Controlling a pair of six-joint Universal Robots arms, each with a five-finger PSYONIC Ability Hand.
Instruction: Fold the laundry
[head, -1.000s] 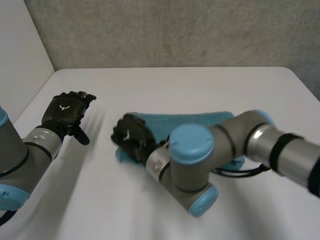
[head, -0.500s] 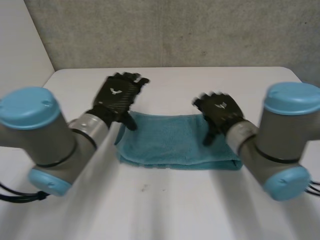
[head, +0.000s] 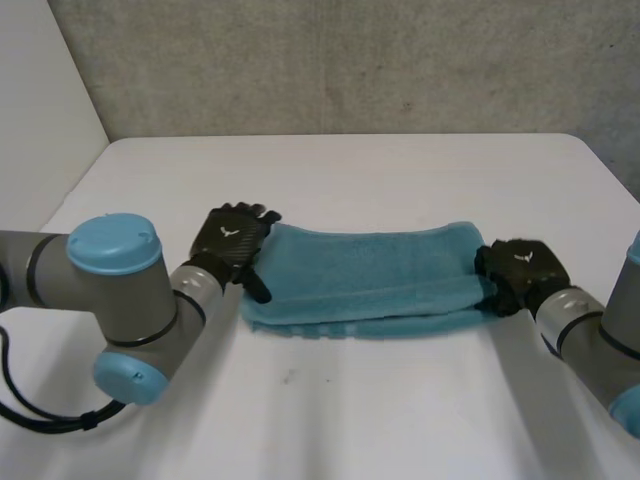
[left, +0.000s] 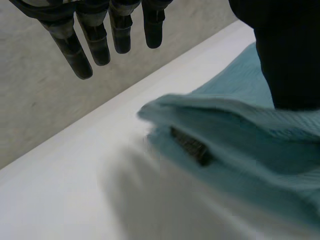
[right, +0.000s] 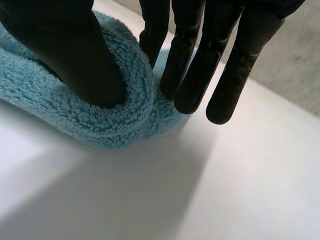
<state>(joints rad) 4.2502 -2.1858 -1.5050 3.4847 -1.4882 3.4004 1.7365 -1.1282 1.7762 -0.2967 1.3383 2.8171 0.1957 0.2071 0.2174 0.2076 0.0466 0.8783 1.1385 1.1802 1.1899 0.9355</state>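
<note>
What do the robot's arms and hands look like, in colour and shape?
The left arm and right arm are grey tubes with round light-blue caps. The left hand and right hand are black, each with a small white mark on its back.

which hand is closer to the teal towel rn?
Right. The right hand clamps the teal towel at its right end, thumb on top, fingers on the far side. The left hand is at the left end, fingers straight and off the cloth, thumb over it.
</note>
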